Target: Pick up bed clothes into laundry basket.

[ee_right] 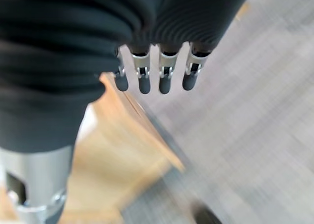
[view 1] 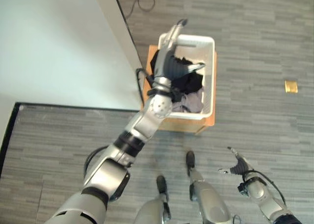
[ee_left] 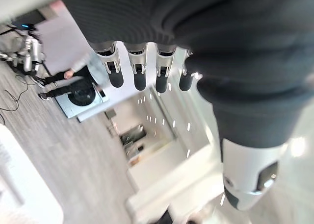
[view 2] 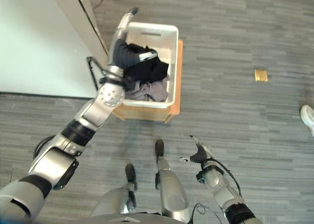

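Already heaped in the white slatted plastic laundry basket point(view 2: 169, 47), upper centre of the frame, lie the dark and grey bed clothes point(view 2: 149, 79). That basket sits on a low wooden stand point(view 2: 147, 113) on the grey plank floor point(view 2: 245, 37), beside the pale wall point(view 1: 54, 42) at upper left. Above the basket's far rim the left hand point(view 1: 172, 37) reaches with fingers point(ee_left: 140, 72) straight, holding nothing. Low at lower right, the right hand point(view 2: 198, 153) hangs relaxed and spread. A small yellow square point(view 1: 291, 86) lies on the floor at right.
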Available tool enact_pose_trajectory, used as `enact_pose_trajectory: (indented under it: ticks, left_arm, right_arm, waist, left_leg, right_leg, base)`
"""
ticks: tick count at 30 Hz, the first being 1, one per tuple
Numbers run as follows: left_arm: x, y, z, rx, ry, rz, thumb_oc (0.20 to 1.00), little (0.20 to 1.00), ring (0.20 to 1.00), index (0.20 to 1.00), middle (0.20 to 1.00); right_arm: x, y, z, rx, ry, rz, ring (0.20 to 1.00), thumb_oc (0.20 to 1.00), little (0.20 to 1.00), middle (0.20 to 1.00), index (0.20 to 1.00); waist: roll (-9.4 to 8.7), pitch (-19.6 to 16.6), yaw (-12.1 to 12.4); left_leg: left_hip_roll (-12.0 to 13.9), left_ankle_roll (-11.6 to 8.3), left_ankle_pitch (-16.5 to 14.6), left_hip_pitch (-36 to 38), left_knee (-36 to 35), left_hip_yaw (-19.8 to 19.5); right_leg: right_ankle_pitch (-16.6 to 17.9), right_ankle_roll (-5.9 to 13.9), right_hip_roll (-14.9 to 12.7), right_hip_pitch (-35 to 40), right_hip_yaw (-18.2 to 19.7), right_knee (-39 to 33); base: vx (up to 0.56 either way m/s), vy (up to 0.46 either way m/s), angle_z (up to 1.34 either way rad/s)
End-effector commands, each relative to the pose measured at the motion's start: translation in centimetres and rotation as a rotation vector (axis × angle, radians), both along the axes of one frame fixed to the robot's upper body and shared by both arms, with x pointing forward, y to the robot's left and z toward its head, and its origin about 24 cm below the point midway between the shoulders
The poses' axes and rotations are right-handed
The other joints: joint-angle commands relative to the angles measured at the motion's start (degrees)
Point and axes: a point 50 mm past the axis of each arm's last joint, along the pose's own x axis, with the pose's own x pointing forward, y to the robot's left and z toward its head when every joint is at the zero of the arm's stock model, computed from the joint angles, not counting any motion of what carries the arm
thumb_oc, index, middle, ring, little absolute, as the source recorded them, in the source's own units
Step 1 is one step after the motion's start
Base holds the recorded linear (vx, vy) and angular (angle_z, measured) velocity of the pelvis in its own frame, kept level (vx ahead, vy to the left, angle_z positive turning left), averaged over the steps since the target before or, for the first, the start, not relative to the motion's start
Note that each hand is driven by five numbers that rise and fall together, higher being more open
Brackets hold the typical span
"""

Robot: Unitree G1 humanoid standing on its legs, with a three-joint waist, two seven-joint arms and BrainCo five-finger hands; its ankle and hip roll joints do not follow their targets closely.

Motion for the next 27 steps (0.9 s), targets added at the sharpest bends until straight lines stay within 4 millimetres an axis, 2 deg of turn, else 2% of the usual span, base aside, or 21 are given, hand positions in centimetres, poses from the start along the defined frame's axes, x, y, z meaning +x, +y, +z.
enact_pose_trajectory:
  ticks: [1,3,5,6,7,9,10,11,13,14,15,16,18,19,21,23,24,27]
  left_arm:
    - [-1.1,3.9,-0.5,-0.175,0.010,-0.085,1.000,1.000,1.000,1.000,1.000]
    - [-2.5,6.1,-2.1,-0.287,0.060,-0.116,1.000,1.000,1.000,1.000,1.000]
    - [-3.1,6.8,-2.6,-0.318,0.071,-0.122,1.000,1.000,1.000,1.000,1.000]
    - [-4.1,7.9,-3.5,-0.387,0.095,-0.137,1.000,1.000,1.000,1.000,1.000]
    - [-4.2,7.9,-3.6,-0.388,0.099,-0.137,1.000,1.000,1.000,1.000,1.000]
    - [-5.7,9.5,-5.1,-0.460,0.134,-0.132,1.000,1.000,1.000,1.000,1.000]
    - [-5.8,9.5,-5.1,-0.461,0.137,-0.133,1.000,1.000,1.000,1.000,1.000]
    - [-6.7,10.5,-6.2,-0.478,0.168,-0.115,1.000,1.000,1.000,1.000,1.000]
    - [-7.7,11.4,-7.4,-0.510,0.207,-0.110,1.000,1.000,1.000,1.000,1.000]
    - [-7.8,11.4,-7.4,-0.510,0.207,-0.110,1.000,1.000,1.000,1.000,1.000]
    - [-8.8,12.0,-8.5,-0.532,0.247,-0.103,1.000,1.000,1.000,1.000,1.000]
    - [-8.8,12.1,-8.6,-0.532,0.249,-0.103,1.000,1.000,1.000,1.000,1.000]
    - [-9.9,12.5,-9.5,-0.537,0.286,-0.104,1.000,1.000,1.000,1.000,1.000]
    - [-10.6,12.7,-10.5,-0.563,0.320,-0.099,1.000,1.000,1.000,1.000,1.000]
    - [-10.9,12.8,-11.2,-0.596,0.336,-0.097,1.000,1.000,1.000,1.000,1.000]
    - [-11.1,12.8,-11.6,-0.608,0.355,-0.096,1.000,1.000,1.000,1.000,1.000]
    - [-11.5,12.6,-12.4,-0.629,0.387,-0.104,1.000,1.000,1.000,1.000,1.000]
    - [-11.8,12.6,-13.0,-0.620,0.417,-0.105,1.000,1.000,1.000,1.000,1.000]
  right_arm:
    - [-1.2,-1.8,0.0,-0.035,-0.005,-0.068,1.000,1.000,1.000,1.000,1.000]
    - [-0.7,-1.7,0.8,-0.009,-0.042,-0.089,1.000,1.000,1.000,1.000,1.000]
    - [-0.7,-1.6,1.1,-0.002,-0.053,-0.092,1.000,1.000,1.000,1.000,1.000]
    - [-0.4,-1.8,2.3,0.013,-0.108,-0.100,1.000,1.000,1.000,1.000,1.000]
    - [-0.6,-1.8,2.3,0.012,-0.105,-0.099,1.000,1.000,1.000,1.000,1.000]
    - [-0.2,-1.9,5.1,0.044,-0.236,-0.103,1.000,1.000,1.000,1.000,1.000]
    - [-0.4,-1.9,5.1,0.044,-0.233,-0.102,1.000,1.000,1.000,1.000,1.000]
    - [-0.3,-1.9,6.9,0.069,-0.321,-0.100,1.000,1.000,1.000,1.000,1.000]
    - [-0.1,-1.5,8.8,0.099,-0.420,-0.087,1.000,1.000,1.000,1.000,1.000]
    - [-0.1,-1.5,8.8,0.099,-0.419,-0.087,1.000,1.000,1.000,1.000,1.000]
    - [0.1,-1.0,10.5,0.139,-0.513,-0.070,1.000,1.000,1.000,1.000,1.000]
    - [0.0,-1.0,10.5,0.140,-0.511,-0.069,1.000,1.000,1.000,1.000,1.000]
    - [-0.1,-0.3,11.8,0.186,-0.588,-0.042,1.000,1.000,1.000,1.000,1.000]
    - [-0.2,0.5,13.3,0.229,-0.676,-0.014,1.000,1.000,1.000,1.000,1.000]
    - [-0.1,1.4,14.5,0.259,-0.750,0.015,1.000,1.000,1.000,1.000,1.000]
    - [-0.1,2.1,15.2,0.274,-0.785,0.045,1.000,1.000,1.000,1.000,1.000]
    - [-0.3,3.2,16.2,0.287,-0.834,0.110,1.000,1.000,1.000,1.000,1.000]
    - [-0.3,4.3,16.7,0.267,-0.855,0.174,1.000,1.000,1.000,1.000,1.000]
  waist:
    - [-0.41,-6.93,-0.04]
    - [-0.98,-9.03,0.72]
    - [-1.26,-9.75,0.78]
    - [-1.96,-10.50,1.43]
    - [-1.94,-10.64,1.37]
    - [-2.85,-11.52,2.10]
    - [-2.84,-11.64,2.09]
    - [-3.26,-12.04,2.59]
    - [-3.65,-12.14,3.12]
    - [-3.65,-12.18,3.11]
    - [-4.11,-11.85,3.84]
    - [-4.16,-11.95,3.78]
    - [-4.76,-11.80,4.47]
    - [-5.43,-11.40,5.60]
    - [-6.00,-10.73,6.97]
    - [-6.15,-10.18,7.72]
    - [-5.92,-9.44,9.25]
    - [-5.01,-8.18,9.92]
  left_leg:
    - [3.31,-1.73,2.77,-4.37,-0.07,-5.39]
    - [3.24,-1.69,2.63,-3.46,-0.07,-5.71]
    - [3.20,-1.65,2.53,-3.22,-0.07,-5.91]
    - [3.13,-1.54,2.40,-2.82,-0.07,-6.29]
    - [3.12,-1.53,2.38,-2.77,-0.07,-6.32]
    - [3.04,-1.40,2.24,-2.48,-0.07,-6.72]
    - [3.03,-1.39,2.23,-2.47,-0.07,-6.73]
    - [2.93,-1.19,2.21,-2.50,-0.07,-7.01]
    - [2.76,-0.98,2.27,-2.64,-0.07,-7.36]
    - [2.76,-0.98,2.27,-2.65,-0.07,-7.36]
    - [2.66,-0.77,2.36,-2.88,-0.07,-7.65]
    - [2.65,-0.76,2.36,-2.87,-0.07,-7.65]
    - [2.57,-0.58,2.45,-3.26,-0.07,-8.03]
    - [2.40,-0.42,2.51,-3.71,-0.07,-8.64]
    - [2.17,-0.30,2.73,-4.04,-0.07,-9.71]
    - [1.90,-0.25,2.85,-3.94,-0.07,-10.85]
    - [1.23,-0.04,3.10,-3.54,-0.07,-12.99]
    - [0.56,0.42,3.35,-2.14,-0.07,-15.83]
  right_leg:
    - [-5.81,6.87,-5.89,7.30,-2.58,0.90]
    - [-6.03,6.62,-6.00,8.45,-2.83,0.90]
    - [-6.13,6.58,-6.06,8.83,-2.99,0.90]
    - [-6.15,6.51,-6.12,9.40,-3.17,0.90]
    - [-6.18,6.52,-6.14,9.46,-3.19,0.90]
    - [-6.12,6.57,-6.18,10.11,-3.41,0.90]
    - [-6.13,6.57,-6.19,10.13,-3.42,0.90]
    - [-6.11,6.58,-6.16,10.28,-3.56,0.90]
    - [-5.99,6.61,-6.16,10.26,-3.62,0.90]
    - [-5.99,6.61,-6.16,10.25,-3.63,0.90]
    - [-5.88,6.63,-6.21,10.19,-3.81,0.90]
    - [-5.88,6.64,-6.23,10.19,-3.81,0.90]
    - [-5.92,6.68,-6.26,10.11,-4.01,0.90]
    - [-5.93,6.77,-6.45,10.27,-4.74,0.90]
    - [-6.04,6.83,-6.70,10.80,-5.85,0.90]
    - [-6.31,6.75,-6.96,11.71,-6.90,0.96]
    - [-7.21,6.47,-7.42,12.66,-8.95,3.07]
    - [-8.57,6.44,-8.29,12.81,-11.00,9.03]
  base:
    - [0.08,-0.015,0.05]
    - [0.10,-0.024,0.09]
    - [0.07,-0.017,0.00]
    - [0.04,-0.009,0.07]
    - [0.06,-0.005,0.14]
    - [0.04,0.008,0.18]
    - [0.02,0.027,0.12]
    - [0.00,0.051,0.09]
    - [-0.01,0.048,-0.02]
    - [-0.01,0.051,0.01]
    - [-0.01,0.043,0.04]
    - [-0.02,0.055,0.02]
    - [-0.03,0.027,0.04]
    - [-0.07,0.035,0.14]
    - [-0.06,0.015,0.13]
    - [-0.01,0.015,0.20]
    - [0.02,0.037,0.35]
    - [0.02,0.042,0.74]
